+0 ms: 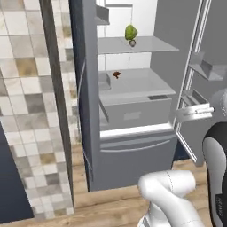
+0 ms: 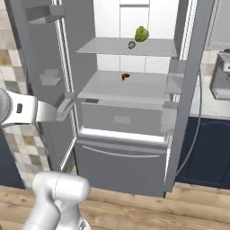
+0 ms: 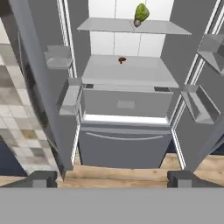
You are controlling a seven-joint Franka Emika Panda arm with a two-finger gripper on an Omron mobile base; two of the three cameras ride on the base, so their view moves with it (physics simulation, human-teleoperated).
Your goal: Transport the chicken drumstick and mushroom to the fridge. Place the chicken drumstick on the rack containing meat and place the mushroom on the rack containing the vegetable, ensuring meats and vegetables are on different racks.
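The fridge (image 3: 127, 144) stands open ahead. On its upper rack (image 3: 162, 28) a small grey-brown mushroom (image 3: 137, 23) (image 1: 132, 43) (image 2: 131, 44) sits touching a green vegetable (image 3: 141, 12) (image 1: 131, 32) (image 2: 141, 33). A small reddish-brown meat item (image 3: 122, 60) (image 1: 117, 74) (image 2: 125, 77) lies on the rack below (image 3: 131, 72); it is too small to tell whether it is the chicken drumstick. My gripper (image 3: 112, 178) is well back from the fridge, low in front of it, open, with nothing between its fingertips (image 3: 43, 178).
Both fridge doors stand swung out, each with bins: left door (image 3: 65, 94), right door (image 3: 199, 103). A crisper drawer (image 3: 126, 105) and freezer drawer (image 3: 124, 151) lie below the racks. A tiled wall (image 1: 26, 111) is on the left, a counter with an appliance (image 2: 220, 81) on the right, above wood floor.
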